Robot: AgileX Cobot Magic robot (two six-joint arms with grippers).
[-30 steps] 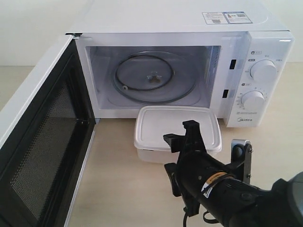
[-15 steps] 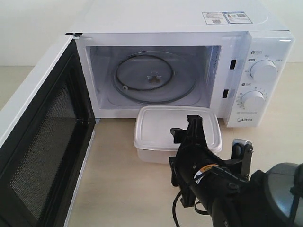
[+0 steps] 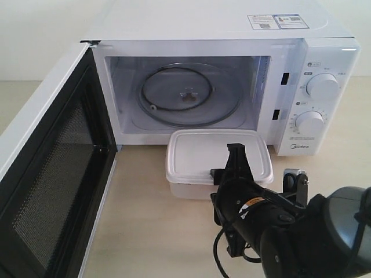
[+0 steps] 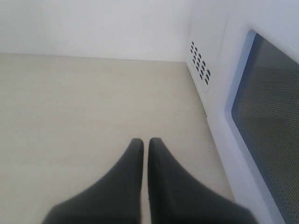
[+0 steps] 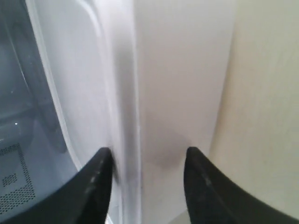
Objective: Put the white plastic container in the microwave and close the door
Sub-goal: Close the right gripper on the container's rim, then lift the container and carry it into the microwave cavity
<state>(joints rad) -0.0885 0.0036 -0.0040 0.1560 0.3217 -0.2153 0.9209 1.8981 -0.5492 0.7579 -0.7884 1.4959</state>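
A robot test set-up in a lab-like room, not a lived-in kitchen. A microwave [image 3: 214, 26] stands straight on a pale wood-grain desk [image 3: 145, 231] against a plain white wall [image 3: 40, 35]. A black robot arm [image 3: 272, 226], with a cable and a warning sticker, reaches over the desk.

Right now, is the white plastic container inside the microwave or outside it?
Outside. The white plastic container sits on the table before the open microwave; the glass turntable inside is bare.
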